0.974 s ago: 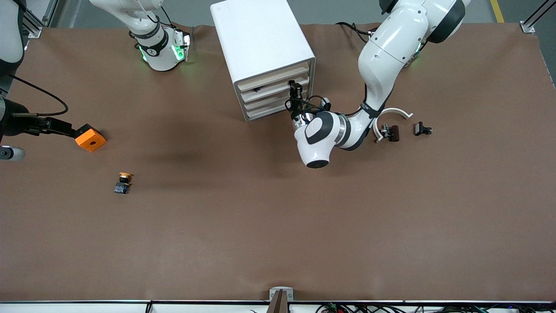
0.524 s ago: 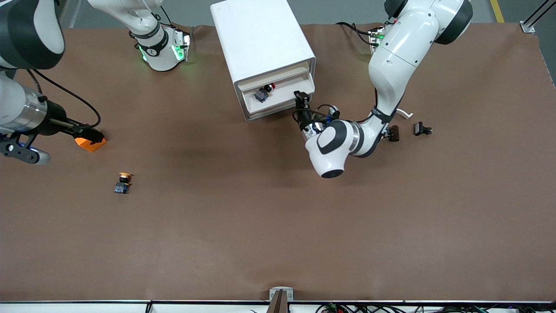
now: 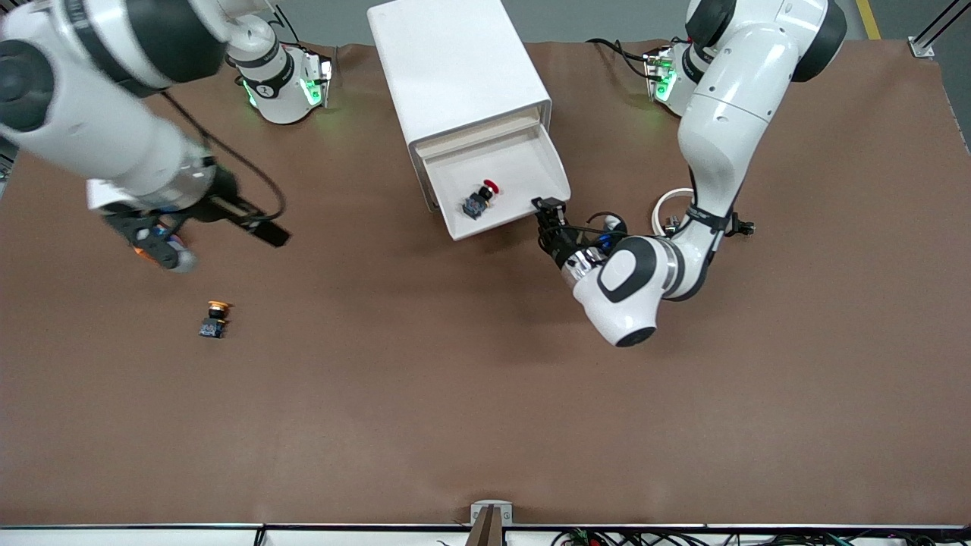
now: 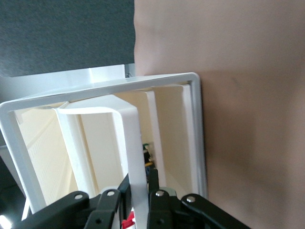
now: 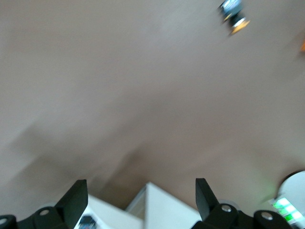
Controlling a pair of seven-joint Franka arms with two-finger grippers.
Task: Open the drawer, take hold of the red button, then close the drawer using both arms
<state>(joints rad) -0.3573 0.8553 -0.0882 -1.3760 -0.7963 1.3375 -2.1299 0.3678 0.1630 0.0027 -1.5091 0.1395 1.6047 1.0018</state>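
Front view, nearest you: a matte brown table (image 3: pixel 455 409), and at about 8 o'clock from the cabinet one yellow-capped button (image 3: pixel 215 318) lying on it. Look farther up and you find the left gripper (image 3: pixel 548 206), small and black, pinched tight on the front lip of the drawer (image 3: pixel 523 171) at the corner toward the left arm's end. That drawer is a shallow, smooth white tray, drawn well out of the cabinet (image 3: pixel 455 68), a glossy white box with rounded edges. You can count one red-capped button (image 3: pixel 479 200) in the tray, tipped on its side near the front wall, with a black collar and a blue-grey block base. The right gripper (image 3: pixel 254 227) hangs over the table toward the right arm's end, its two flat black fingers (image 5: pixel 76 198) spread wide with nothing between them. You have two glossy white arms with black joint rings. No writing you could read.
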